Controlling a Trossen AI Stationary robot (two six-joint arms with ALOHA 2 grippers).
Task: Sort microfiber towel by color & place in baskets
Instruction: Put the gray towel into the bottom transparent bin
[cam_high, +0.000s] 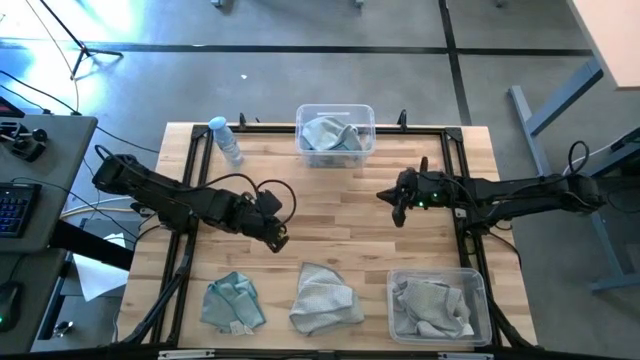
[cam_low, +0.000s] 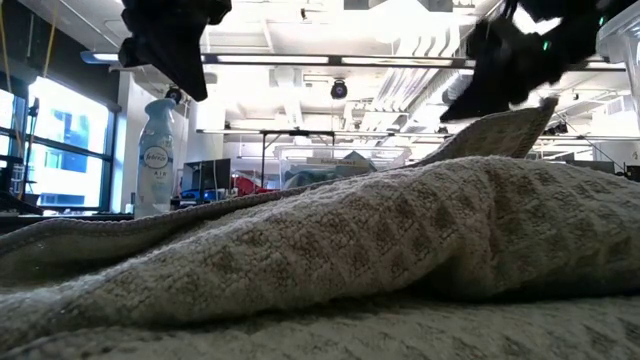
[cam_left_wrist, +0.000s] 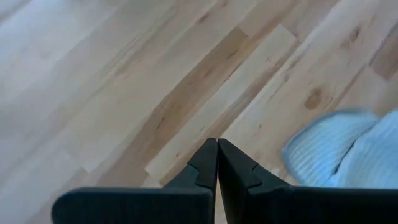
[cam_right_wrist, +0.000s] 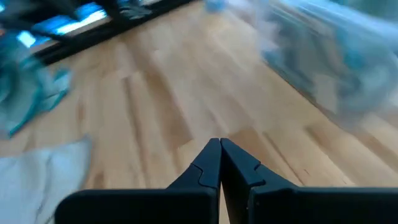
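Towels, 2 loose on the table (cam_high: 330, 215), teal (cam_high: 232, 302) and grey (cam_high: 325, 298), both soft and limp, best pinched at a raised fold; my left gripper (cam_high: 277, 240) and right gripper (cam_high: 398, 212) hover shut and empty above the boards.

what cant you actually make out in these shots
- Low view: a grey towel lying right at the lens hides most of the table.
- High view: how many towels are piled in the far basket or the near basket; they overlap.
- Right wrist view: motion blur smears the far basket's contents.
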